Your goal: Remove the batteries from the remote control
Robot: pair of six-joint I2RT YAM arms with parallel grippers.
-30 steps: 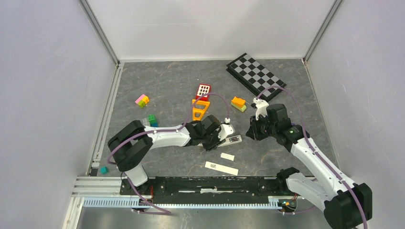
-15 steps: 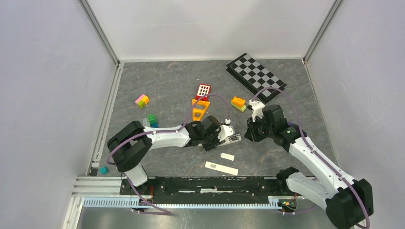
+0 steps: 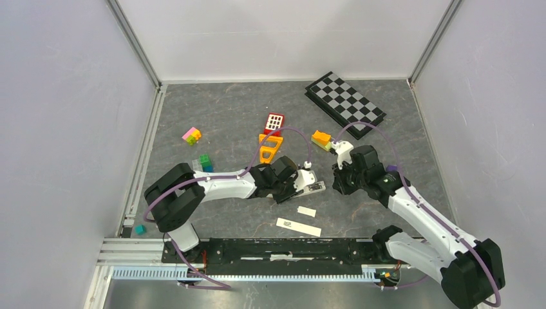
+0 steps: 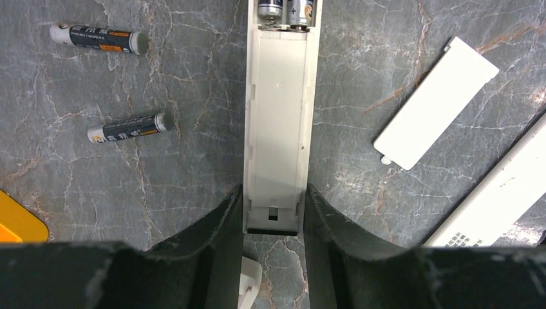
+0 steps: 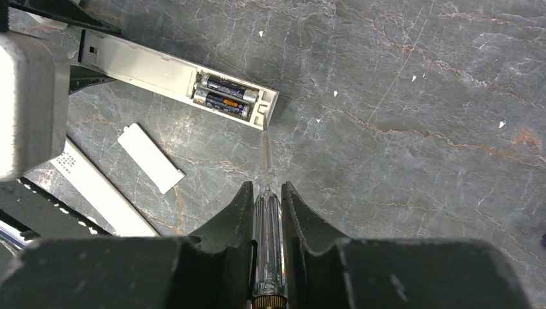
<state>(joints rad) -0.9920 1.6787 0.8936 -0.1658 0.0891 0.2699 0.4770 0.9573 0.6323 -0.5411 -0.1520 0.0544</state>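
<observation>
The white remote control (image 4: 278,122) lies face down with its compartment open. My left gripper (image 4: 273,193) is shut on its near end. Two batteries (image 4: 283,9) still sit at the far end of the compartment, side by side (image 5: 225,96). Two more batteries, one (image 4: 100,38) and another (image 4: 131,127), lie loose on the table to the remote's left. My right gripper (image 5: 266,188) is shut on a clear-handled screwdriver (image 5: 268,238). Its thin shaft reaches to the remote's battery end (image 5: 264,116). In the top view the remote (image 3: 313,188) lies between the left gripper (image 3: 297,183) and the right gripper (image 3: 340,180).
The white battery cover (image 4: 434,103) and a second white remote (image 4: 496,193) lie to the right of the held one. A checkerboard (image 3: 344,103) is at the back right. An orange toy (image 3: 270,147) and coloured blocks (image 3: 205,161) lie behind the left arm.
My right gripper has shifted down with the screwdriver, closer to the remote's battery end. The left gripper and the remote have barely moved.
</observation>
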